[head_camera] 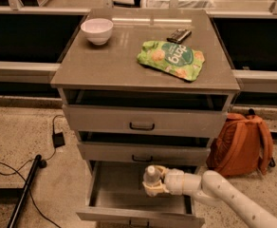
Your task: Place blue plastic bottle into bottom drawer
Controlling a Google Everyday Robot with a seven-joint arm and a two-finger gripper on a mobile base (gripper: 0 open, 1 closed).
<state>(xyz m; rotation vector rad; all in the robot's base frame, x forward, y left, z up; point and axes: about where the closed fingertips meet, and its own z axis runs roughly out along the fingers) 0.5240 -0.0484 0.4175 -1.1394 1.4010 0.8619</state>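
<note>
The blue plastic bottle (151, 176), clear with a white cap, stands upright in my gripper (152, 184), which is shut around its lower body. The gripper holds it inside the open bottom drawer (138, 214), over the right half of the drawer's interior, with the cap just below the middle drawer's front. The bottle's base is hidden by the fingers, so I cannot tell whether it touches the drawer floor. My white arm (224, 196) reaches in from the lower right.
A white bowl (97, 30), a green snack bag (171, 59) and a small dark bar (178, 34) lie on the cabinet top. The two upper drawers are pushed in. An orange backpack (243, 144) leans at the cabinet's right. Cables and a dark pole (22, 189) lie on the floor at left.
</note>
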